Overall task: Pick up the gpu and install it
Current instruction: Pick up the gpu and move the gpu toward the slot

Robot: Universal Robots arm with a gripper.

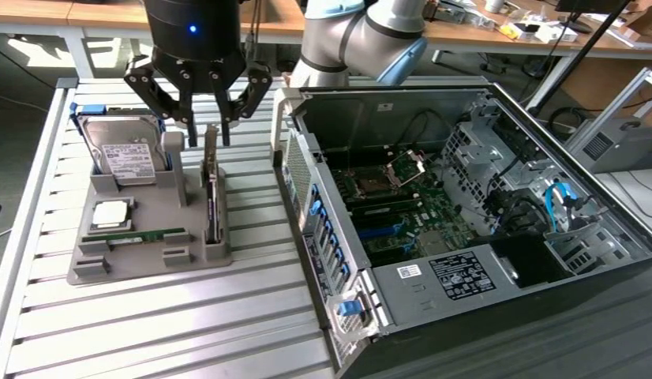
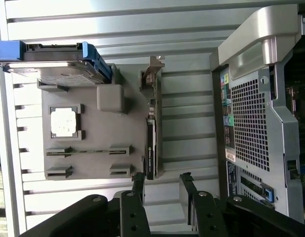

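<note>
Part-open black jaws hover over the thin, silvery-bracketed circuit card [image 1: 212, 197]; an off-centre descent could jam it in its grey plastic holder [image 1: 147, 264].

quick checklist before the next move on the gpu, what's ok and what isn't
1. end effector open: ok.
2. end effector over the gpu: ok.
3. gpu upright in the grey holder: ok.
4. gpu centred between the fingers: cannot tell; in the wrist view it sits nearer one finger.
5. hard drive apart from the gpu: ok.
6. computer case side off, board exposed: ok.
</note>
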